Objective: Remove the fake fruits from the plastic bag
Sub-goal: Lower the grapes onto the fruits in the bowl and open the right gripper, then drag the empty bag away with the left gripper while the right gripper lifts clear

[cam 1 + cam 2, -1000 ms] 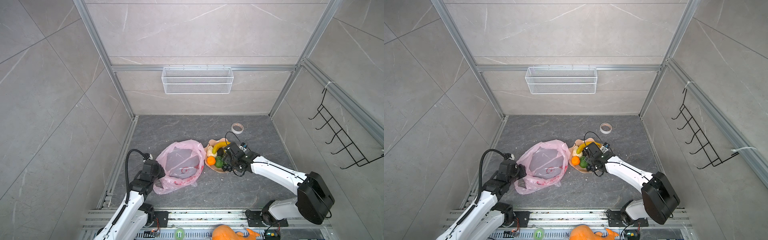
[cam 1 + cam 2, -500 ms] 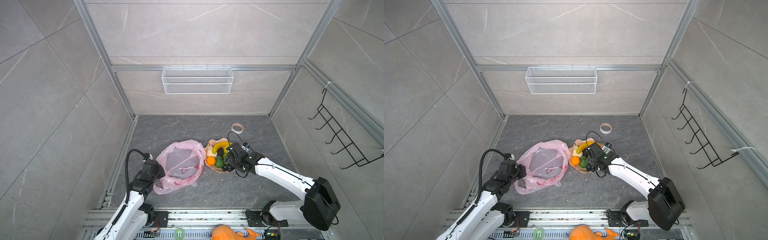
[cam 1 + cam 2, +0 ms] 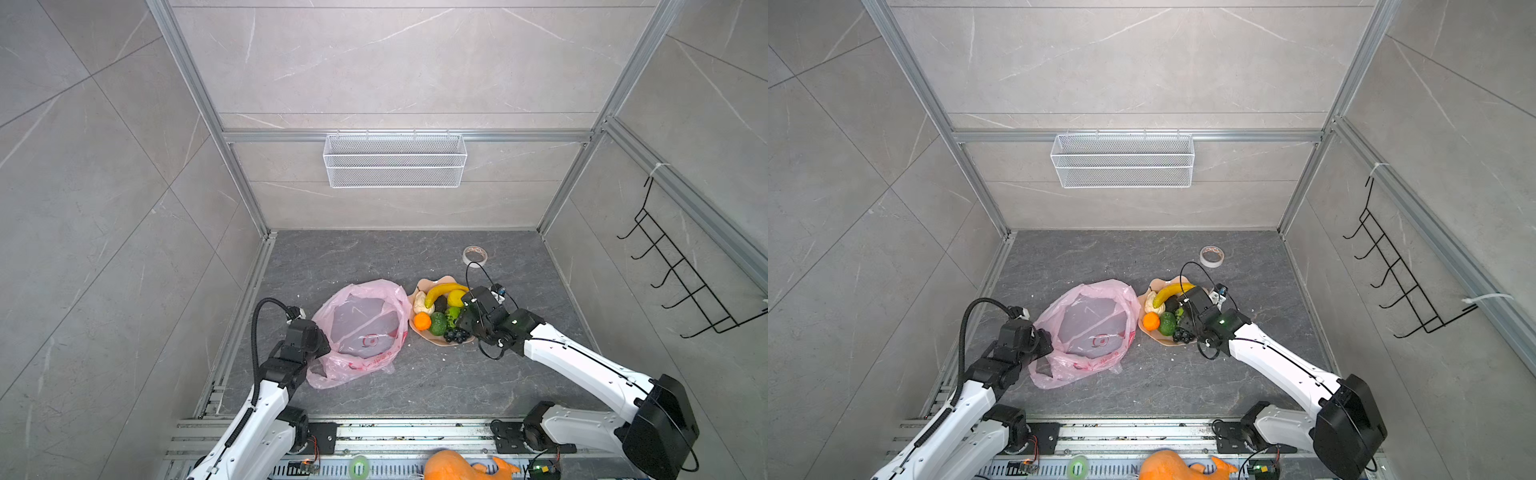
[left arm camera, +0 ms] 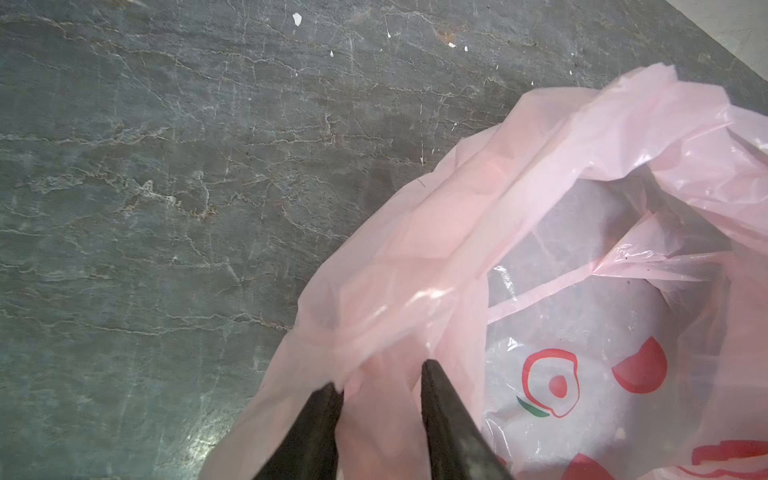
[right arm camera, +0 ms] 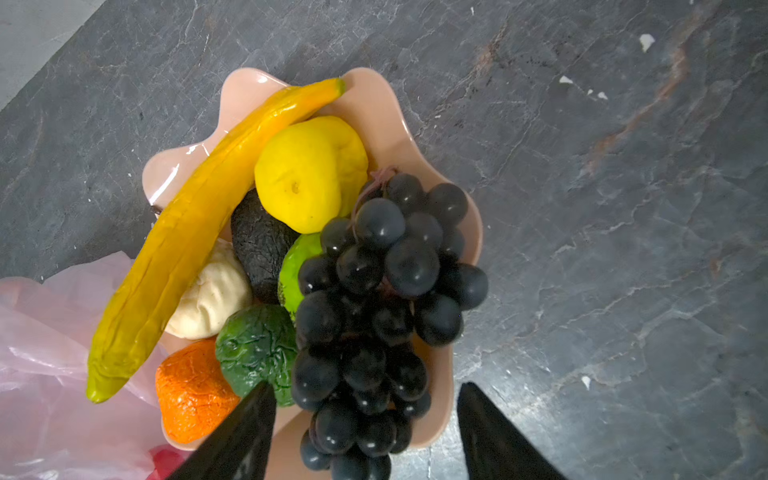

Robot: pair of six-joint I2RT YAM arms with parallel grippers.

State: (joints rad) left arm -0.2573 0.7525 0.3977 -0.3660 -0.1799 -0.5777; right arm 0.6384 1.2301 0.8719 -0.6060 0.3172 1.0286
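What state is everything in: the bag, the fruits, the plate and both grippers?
plastic bag: mouth open, no fruit seen inside.
fake fruits: piled on the plate.
plate: level, full.
left gripper: jaws open, astride the plastic bag's rim.
right gripper: jaws open, flanking grape bunch, not gripping.

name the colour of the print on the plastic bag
Red print, one small green stroke, on the plastic bag; clearest in the left wrist view.
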